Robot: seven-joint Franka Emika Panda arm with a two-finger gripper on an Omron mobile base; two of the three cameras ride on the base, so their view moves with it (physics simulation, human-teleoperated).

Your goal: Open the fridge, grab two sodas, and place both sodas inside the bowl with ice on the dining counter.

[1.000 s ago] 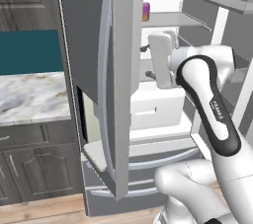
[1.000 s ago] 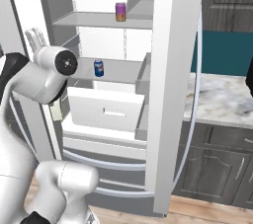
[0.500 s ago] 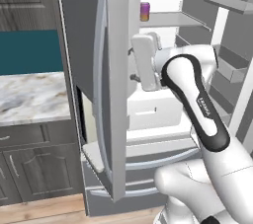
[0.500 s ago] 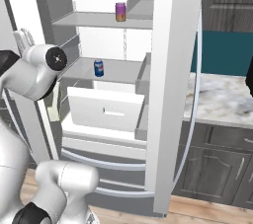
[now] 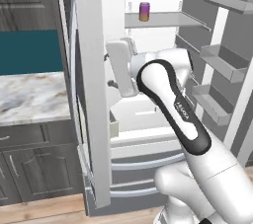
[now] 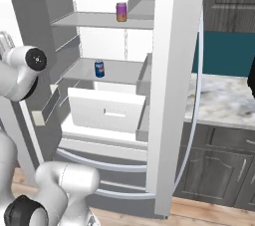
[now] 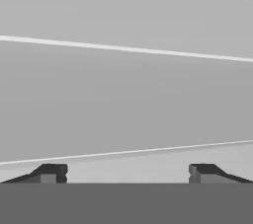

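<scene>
Purple soda can (image 6: 121, 12) with orange lower band, upright on top fridge shelf (image 6: 94, 20)

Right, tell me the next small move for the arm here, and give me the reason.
Probably swing the hand toward the blue soda on the middle shelf. The fridge already stands open, both cans sit untouched, the purple soda on the shelf above, and the gripper is open with nothing between its tips, facing a plain grey surface rather than a can. The blue one looks the lower, easier reach.
</scene>
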